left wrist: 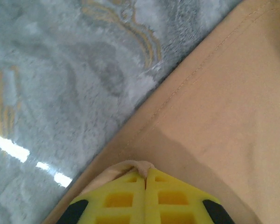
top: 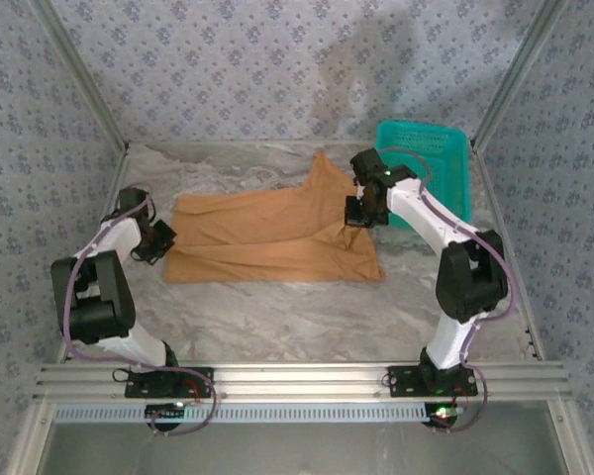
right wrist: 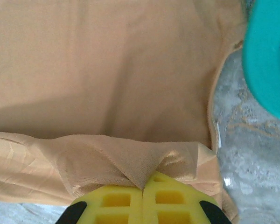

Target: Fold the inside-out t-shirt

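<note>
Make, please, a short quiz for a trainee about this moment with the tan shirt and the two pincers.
1. True or false: the left pincer and the right pincer are both shut on the tan soft fabric t-shirt.
2. The teal plastic basket stands: A near left, B far right, C centre.
3. Which pincer is nearer the basket?
Key: 1 true; 2 B; 3 right.

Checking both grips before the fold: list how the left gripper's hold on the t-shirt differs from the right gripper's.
The left gripper pinches a small nub at the t-shirt's edge, cloth ahead lying flat; the right gripper pinches a bunched, raised fold. The right gripper sits near the teal basket; the left gripper sits at the opposite end. Both are shut on fabric.
</note>
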